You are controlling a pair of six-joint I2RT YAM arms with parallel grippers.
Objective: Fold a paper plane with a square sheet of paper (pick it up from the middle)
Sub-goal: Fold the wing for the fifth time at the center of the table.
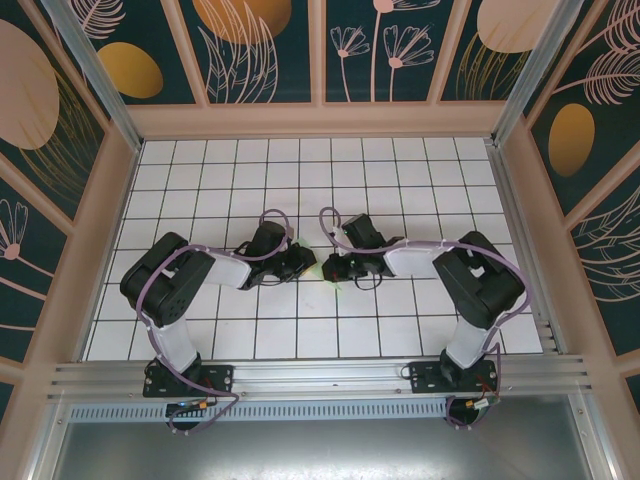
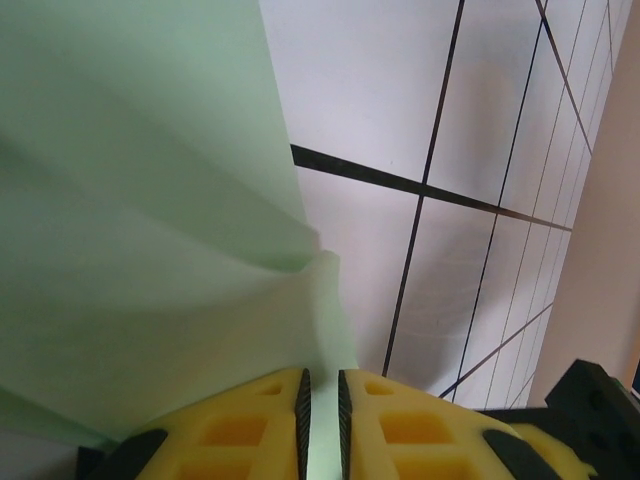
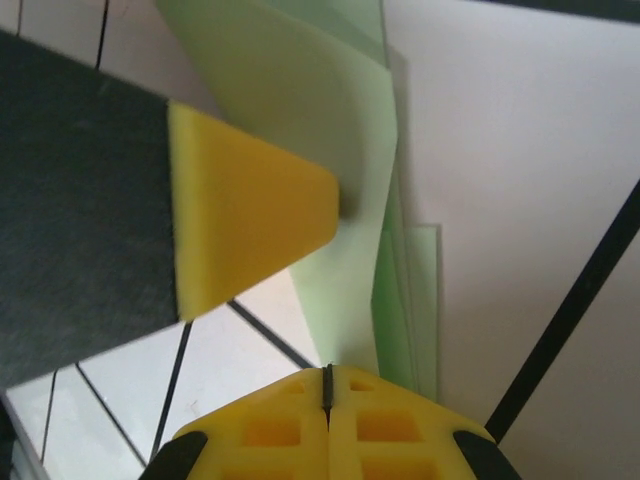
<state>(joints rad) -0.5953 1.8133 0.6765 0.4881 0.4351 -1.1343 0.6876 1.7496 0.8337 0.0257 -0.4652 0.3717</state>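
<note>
left gripper (image 2: 320, 385) nearly closed around the folded mint sheet of paper (image 2: 150, 250), which fans toward 10 o'clock. right gripper (image 3: 327, 372) clamped shut on the sheet's edge. both meet mid white grid table (image 1: 300, 170), with teal floral walls (image 1: 260, 60) around.

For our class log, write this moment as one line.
left end effector: part open around paper sheet | right end effector: shut on paper sheet | state: creased, mid-fold

Pale mint-green, plain and unmarked, for the square sheet of paper (image 2: 150, 220). Bright yellow fingers (image 2: 250, 430) with black ribbed inner faces. White table (image 1: 400, 170) tiles ruled by a black grid. Black-and-white arms (image 1: 165, 285) with purple cables (image 1: 270, 213). Dark teal walls (image 1: 345, 80) patterned with peach flowers, leaves and orange-gold ovals
</note>
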